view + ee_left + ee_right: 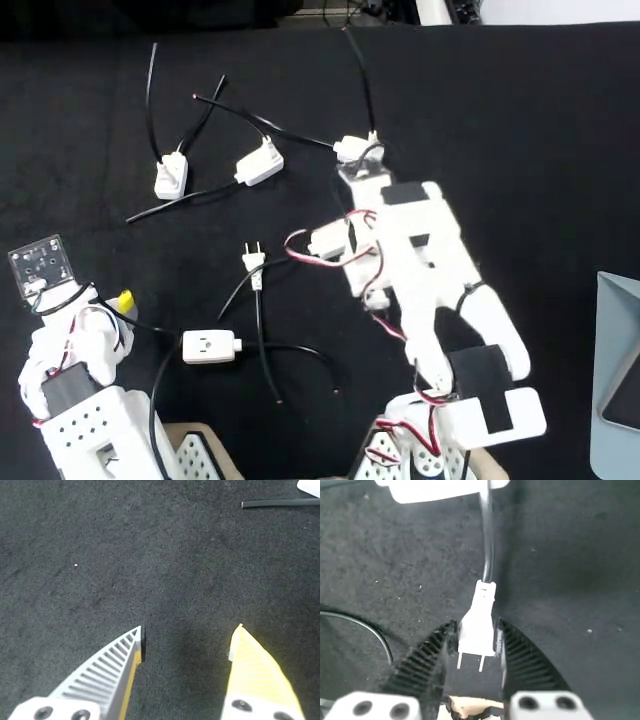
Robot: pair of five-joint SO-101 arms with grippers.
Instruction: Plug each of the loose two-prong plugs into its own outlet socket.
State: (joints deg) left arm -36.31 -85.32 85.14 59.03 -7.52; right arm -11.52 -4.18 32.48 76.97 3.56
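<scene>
The right gripper (477, 625) clamps a white two-prong plug (479, 617) over the middle of the black table (520, 120), apparently ready to carry it to the white rectangular outlet socket (209, 346), where the prongs will need aligning, while the left gripper (190, 627) gapes.

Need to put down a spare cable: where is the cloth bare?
Bare: the black cloth right of the right gripper, which holds a white two-prong plug, up to the grey container; also under the open left gripper. Crowded: the middle-left, around the white socket blocks and black cords.
</scene>
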